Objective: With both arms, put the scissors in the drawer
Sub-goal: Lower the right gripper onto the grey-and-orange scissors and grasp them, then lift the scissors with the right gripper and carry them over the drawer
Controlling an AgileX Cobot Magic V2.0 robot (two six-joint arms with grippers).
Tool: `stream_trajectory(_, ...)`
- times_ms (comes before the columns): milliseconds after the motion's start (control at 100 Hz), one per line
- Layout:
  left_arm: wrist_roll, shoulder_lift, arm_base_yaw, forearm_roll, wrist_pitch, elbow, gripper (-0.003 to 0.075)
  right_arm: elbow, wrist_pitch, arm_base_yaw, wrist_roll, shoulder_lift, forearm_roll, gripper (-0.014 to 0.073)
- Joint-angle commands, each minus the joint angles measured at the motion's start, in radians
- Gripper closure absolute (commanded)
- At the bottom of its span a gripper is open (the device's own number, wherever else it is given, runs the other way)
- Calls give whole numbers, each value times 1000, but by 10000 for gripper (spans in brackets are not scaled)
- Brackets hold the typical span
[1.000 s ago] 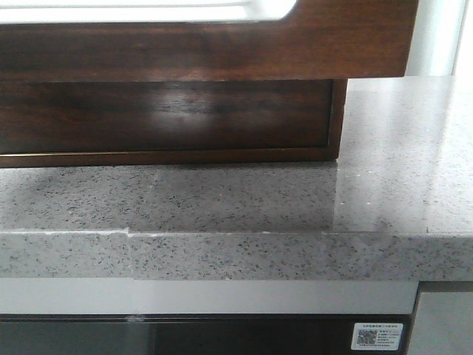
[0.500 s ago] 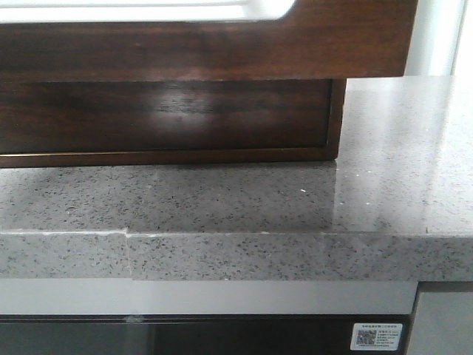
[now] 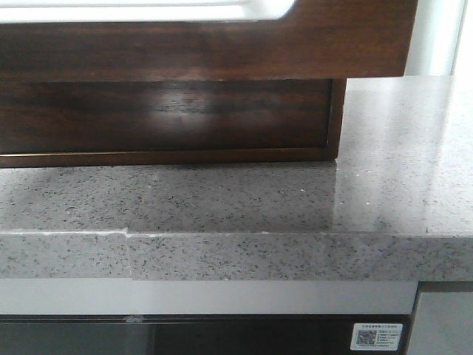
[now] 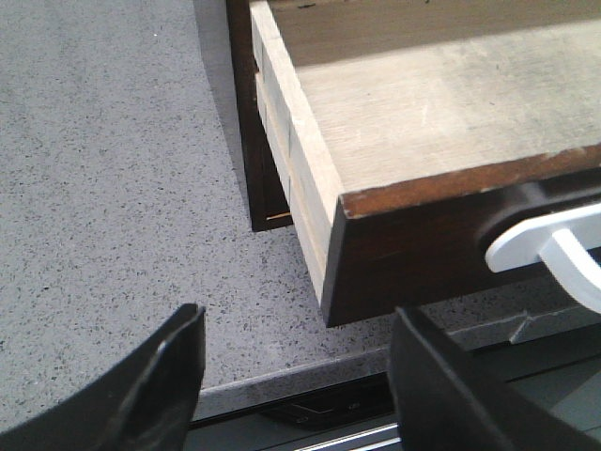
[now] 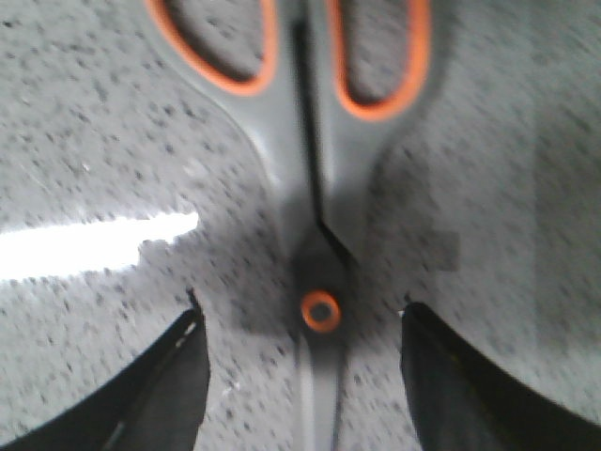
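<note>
The scissors (image 5: 315,188) lie flat on the speckled grey counter, with grey handles lined in orange and an orange pivot ring. My right gripper (image 5: 300,310) hangs open just over them, one finger on each side of the blade near the pivot, touching nothing. The drawer (image 4: 441,122) is pulled out and its pale wooden floor is bare. In the front view its dark brown front (image 3: 207,48) overhangs the counter, a white handle piece showing on the drawer. My left gripper (image 4: 299,324) is open and empty over the counter's front edge, near the drawer's corner. Neither arm shows in the front view.
The grey stone counter (image 3: 244,200) has a stepped front edge with a seam. The dark cabinet body (image 3: 170,118) stands under the pulled-out drawer. A white handle piece (image 4: 554,244) shows at the drawer front. Below the counter is a dark panel with a QR sticker (image 3: 378,336).
</note>
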Motion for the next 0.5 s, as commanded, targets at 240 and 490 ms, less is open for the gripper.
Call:
stream_trajectory(240,-1,9,-6,-18,-74,-33,313,-83,-21,5,-20,13,-9,207)
stream_trajectory(490,-1,9,-6,-18,-74,-33,313,-83,-16,5,-20,36,-19,296)
